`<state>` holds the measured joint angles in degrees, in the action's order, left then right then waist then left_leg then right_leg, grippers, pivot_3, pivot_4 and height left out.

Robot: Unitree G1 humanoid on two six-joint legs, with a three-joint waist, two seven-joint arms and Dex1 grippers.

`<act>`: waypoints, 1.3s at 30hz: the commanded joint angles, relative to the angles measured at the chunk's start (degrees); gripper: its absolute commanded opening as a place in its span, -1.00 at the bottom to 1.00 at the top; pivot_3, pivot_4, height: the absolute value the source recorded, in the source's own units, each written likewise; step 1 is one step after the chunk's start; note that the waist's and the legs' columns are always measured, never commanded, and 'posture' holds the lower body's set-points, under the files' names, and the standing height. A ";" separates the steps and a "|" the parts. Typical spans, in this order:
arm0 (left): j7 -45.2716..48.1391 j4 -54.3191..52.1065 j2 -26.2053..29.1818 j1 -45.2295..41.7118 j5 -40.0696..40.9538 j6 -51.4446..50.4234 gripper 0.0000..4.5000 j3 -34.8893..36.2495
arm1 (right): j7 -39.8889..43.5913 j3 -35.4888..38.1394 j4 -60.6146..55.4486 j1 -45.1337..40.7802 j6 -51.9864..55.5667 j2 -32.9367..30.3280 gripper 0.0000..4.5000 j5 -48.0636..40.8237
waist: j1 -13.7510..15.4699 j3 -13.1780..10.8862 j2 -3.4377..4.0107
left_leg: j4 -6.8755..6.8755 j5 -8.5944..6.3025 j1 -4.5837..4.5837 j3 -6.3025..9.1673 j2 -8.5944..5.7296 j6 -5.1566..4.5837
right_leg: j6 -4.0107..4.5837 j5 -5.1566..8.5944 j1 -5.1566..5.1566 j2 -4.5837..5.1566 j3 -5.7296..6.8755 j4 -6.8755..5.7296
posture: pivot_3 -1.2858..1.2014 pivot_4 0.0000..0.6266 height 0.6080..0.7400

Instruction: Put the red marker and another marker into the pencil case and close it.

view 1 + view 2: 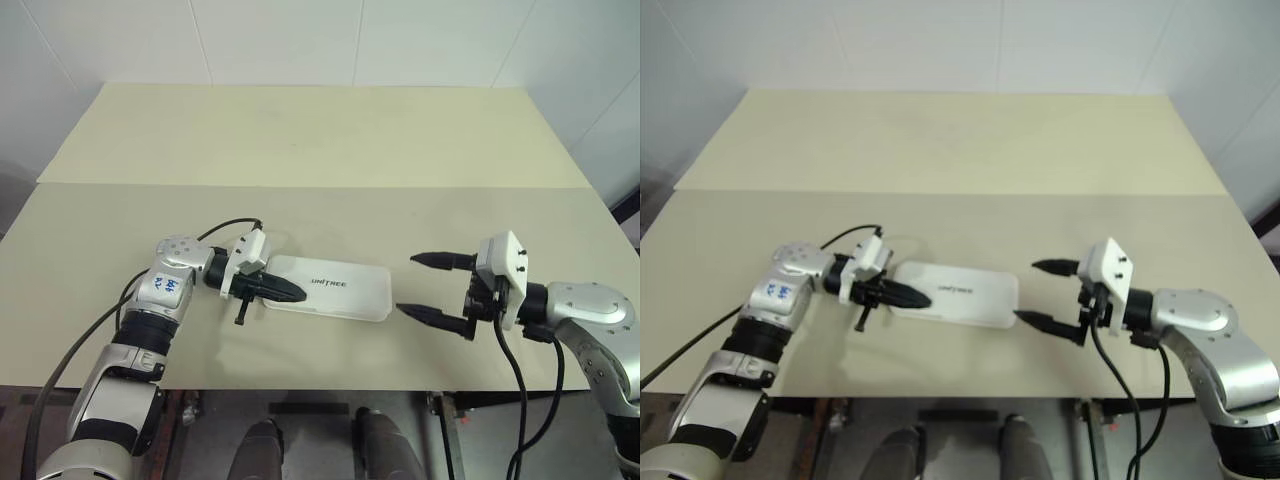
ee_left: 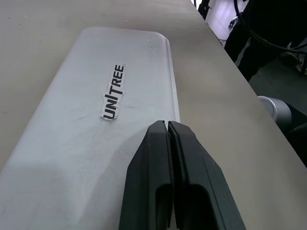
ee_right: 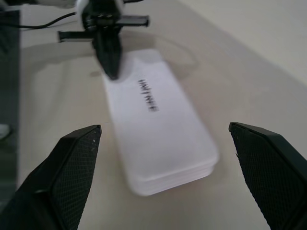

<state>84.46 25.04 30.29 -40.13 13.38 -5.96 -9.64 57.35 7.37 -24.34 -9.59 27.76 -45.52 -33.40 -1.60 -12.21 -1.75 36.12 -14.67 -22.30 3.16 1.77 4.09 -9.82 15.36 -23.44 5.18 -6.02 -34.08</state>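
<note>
- The pencil case (image 1: 330, 288) is lying flat and shut on the beige bench (image 1: 300, 150), in the lower middle of the head views, its long side running left to right.
- It is showing as a white hard box with rounded corners, with "UNITREE" lettered in black on the lid.
- The left gripper (image 1: 283, 291) is reaching in from the left with its fingers pressed together, their tips sitting over the case's left end; whether they are touching the lid cannot be told.
- The left wrist view is giving the lettering at close range and the seam along the case's long edge.
- The right gripper (image 1: 432, 289) is hovering just right of the case, fingers spread wide, holding nothing.
- The right wrist view is showing the case's near short end between those spread fingers (image 3: 72, 163).
</note>
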 commanded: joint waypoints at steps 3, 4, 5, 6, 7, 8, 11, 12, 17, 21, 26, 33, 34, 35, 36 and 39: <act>-3.69 0.42 -1.03 -0.89 -3.08 -1.37 -0.99 -2.27 | 0.83 3.78 -3.52 1.27 1.00 -2.47 1.00 -2.96 | 0.01 0.00 0.00 | 0.06 0.01 0.01 0.00 0.00 -0.01 | 0.00 0.00 0.04 0.00 0.00 0.02 | 0.03 -0.52 1.00; -4.09 0.46 -1.22 -1.09 -3.46 -2.08 -0.99 -2.80 | 0.81 3.94 -3.57 1.44 1.02 -2.61 1.00 -3.04 | 0.08 0.00 -0.01 | 0.06 0.01 0.02 0.00 0.00 -0.02 | 0.04 0.02 0.05 0.00 0.00 0.03 | 0.03 -0.52 1.00; -4.32 0.32 -1.49 -1.23 -3.88 -2.35 -0.99 -3.46 | 0.67 4.05 -3.69 1.57 1.07 -2.59 1.00 -3.09 | 0.11 0.01 -0.02 | 0.07 0.03 0.02 0.01 0.00 -0.03 | 0.13 0.07 0.07 -0.01 0.00 0.04 | 0.03 -0.52 1.00; -4.75 0.03 -1.80 -1.40 -4.25 -3.16 -0.99 -4.11 | 0.52 4.11 -3.81 1.65 1.09 -2.51 1.00 -3.15 | 0.11 0.01 -0.02 | 0.08 0.04 0.03 0.01 0.00 -0.05 | 0.26 0.11 0.09 -0.01 0.00 0.07 | 0.03 -0.52 1.00; -5.05 -0.20 -1.97 -1.51 -4.43 -3.72 -0.99 -4.54 | 0.41 4.12 -3.89 1.70 1.11 -2.44 1.00 -3.19 | 0.11 0.01 -0.02 | 0.10 0.05 0.05 0.01 0.00 -0.06 | 0.38 0.14 0.13 -0.01 0.00 0.11 | 0.03 -0.52 1.00; -5.27 -0.36 -2.05 -1.59 -4.51 -4.08 -0.99 -4.80 | 0.34 4.12 -3.94 1.73 1.11 -2.41 1.00 -3.23 | 0.05 0.02 -0.02 | 0.12 0.05 0.05 0.00 0.00 -0.06 | 0.46 0.17 0.15 0.00 -0.01 0.13 | 0.03 -0.52 1.00; -5.27 -1.85 -2.34 -1.78 -4.94 -6.55 -0.99 -6.28 | -0.69 3.73 -4.66 1.44 1.29 -1.65 1.00 -3.42 | 0.01 0.03 0.01 | 0.15 0.07 0.08 -0.02 0.00 -0.08 | 0.54 0.16 0.19 0.00 -0.03 0.18 | 0.03 -0.52 1.00; -4.97 -2.55 -2.21 -1.64 -5.03 -7.27 -0.99 -6.75 | -1.00 3.63 -4.86 1.36 1.36 -1.43 1.00 -3.52 | 0.05 0.03 0.00 | 0.15 0.07 0.09 -0.02 0.00 -0.08 | 0.54 0.16 0.19 -0.01 -0.03 0.18 | 0.03 -0.52 1.00; -6.39 -5.23 -2.43 -1.37 -1.22 -11.02 -0.99 -3.61 | -1.78 3.21 -4.90 1.22 1.23 -1.15 1.00 -3.62 | 0.03 0.04 0.00 | 0.12 0.08 0.09 -0.01 0.00 -0.09 | 0.49 0.13 0.20 0.00 -0.03 0.18 | 0.03 -0.52 1.00; -12.42 -7.38 -3.89 -2.84 8.48 -17.84 -0.99 7.84 | -1.76 2.91 -3.62 0.56 0.55 -0.84 1.00 -3.15 | -0.07 0.02 -0.02 | 0.10 0.08 -0.02 0.01 0.00 -0.09 | 0.33 0.05 0.08 -0.01 -0.03 0.13 | 0.03 -0.52 1.00; -14.57 -12.24 -1.10 0.19 12.12 -18.47 -0.99 14.32 | -1.14 3.58 -1.27 -0.38 -0.84 -0.95 1.00 -2.51 | -0.21 0.02 -0.02 | -0.02 0.08 0.00 0.01 0.01 -0.08 | 0.01 -0.12 0.01 -0.01 -0.01 0.09 | 0.03 -0.52 1.00; -13.41 -20.52 5.41 7.86 16.97 -20.74 -0.73 19.48 | -0.63 4.79 2.33 -1.51 -3.70 -1.19 1.00 -1.40 | -0.08 0.02 -0.02 | -0.08 0.02 -0.01 -0.01 0.02 -0.01 | 0.04 -0.10 -0.03 0.00 0.00 0.10 | 0.03 -0.52 1.00; -12.32 -21.17 7.34 9.07 17.86 -21.82 -0.59 20.28 | -0.71 4.82 2.71 -1.56 -4.31 -1.25 1.00 -0.89 | 0.03 0.02 -0.02 | -0.07 0.01 -0.01 -0.01 0.02 -0.01 | 0.04 -0.10 -0.03 0.01 0.00 0.11 | 0.03 -0.52 1.00; -11.69 -21.52 8.62 9.84 18.48 -22.40 -0.41 20.80 | -0.74 4.79 2.97 -1.57 -4.74 -1.31 1.00 -0.55 | 0.01 0.02 -0.02 | -0.06 0.01 -0.03 -0.01 0.02 -0.01 | 0.04 -0.10 -0.03 0.01 0.01 0.11 | 0.03 -0.52 1.00; -11.63 -22.23 9.09 10.43 19.40 -22.59 -0.26 21.45 | -0.10 5.06 3.50 -1.45 -5.31 -1.57 1.00 -0.52 | -0.02 0.02 -0.02 | -0.07 0.01 -0.02 -0.01 0.02 -0.01 | 0.05 -0.10 -0.02 0.01 0.01 0.12 | 0.03 -0.52 1.00; -11.84 -22.91 10.29 12.56 19.15 -21.36 0.22 21.97 | 1.12 5.45 4.66 -1.68 -6.25 -2.00 1.00 -0.77 | -0.02 0.02 -0.02 | -0.05 0.01 -0.01 -0.02 0.01 -0.01 | 0.23 0.00 0.00 0.03 0.01 0.13 | 0.03 -0.52 1.00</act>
<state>72.19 4.13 39.64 -28.30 31.30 -28.15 11.25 57.46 10.07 -19.40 -10.70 22.96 -46.59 -33.74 -1.62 -12.19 -1.77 36.07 -14.66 -22.31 3.14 1.78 4.08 -9.48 15.42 -23.44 5.21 -6.01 -33.95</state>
